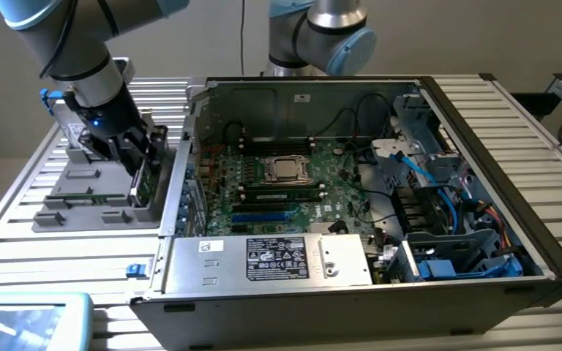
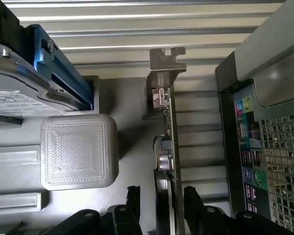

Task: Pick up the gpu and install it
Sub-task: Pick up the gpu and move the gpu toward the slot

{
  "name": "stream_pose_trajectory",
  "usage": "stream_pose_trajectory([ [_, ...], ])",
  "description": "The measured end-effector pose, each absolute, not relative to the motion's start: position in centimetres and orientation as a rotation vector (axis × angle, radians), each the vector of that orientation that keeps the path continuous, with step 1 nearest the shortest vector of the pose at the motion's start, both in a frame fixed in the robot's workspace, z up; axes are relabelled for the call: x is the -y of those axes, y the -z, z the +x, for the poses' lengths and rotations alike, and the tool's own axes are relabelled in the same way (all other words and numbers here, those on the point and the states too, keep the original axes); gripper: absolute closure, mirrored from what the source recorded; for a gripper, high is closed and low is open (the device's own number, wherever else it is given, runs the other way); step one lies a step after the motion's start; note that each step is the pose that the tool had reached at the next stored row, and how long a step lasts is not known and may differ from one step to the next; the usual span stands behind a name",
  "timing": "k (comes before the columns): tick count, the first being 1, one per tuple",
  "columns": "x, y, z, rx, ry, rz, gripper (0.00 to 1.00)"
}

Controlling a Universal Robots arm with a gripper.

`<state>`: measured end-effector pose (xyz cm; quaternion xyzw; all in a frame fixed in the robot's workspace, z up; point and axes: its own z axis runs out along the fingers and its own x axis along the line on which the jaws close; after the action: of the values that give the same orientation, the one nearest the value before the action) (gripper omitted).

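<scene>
Straddling the gpu (image 2: 167, 147), the jaws are spread, one on each face of the card with a gap on both sides. The gpu stands on edge in a grey holder tray (image 1: 85, 201) on the slatted worktop (image 1: 27, 252), just beside the open computer case (image 1: 476, 146).
</scene>
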<state>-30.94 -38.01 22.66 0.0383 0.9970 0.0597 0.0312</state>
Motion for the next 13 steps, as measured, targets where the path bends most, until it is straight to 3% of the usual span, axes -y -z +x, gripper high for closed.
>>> stream_pose_trajectory([
  [13, 38.02, -22.41, -30.92, -3.071, -0.183, 0.130, 0.51],
])
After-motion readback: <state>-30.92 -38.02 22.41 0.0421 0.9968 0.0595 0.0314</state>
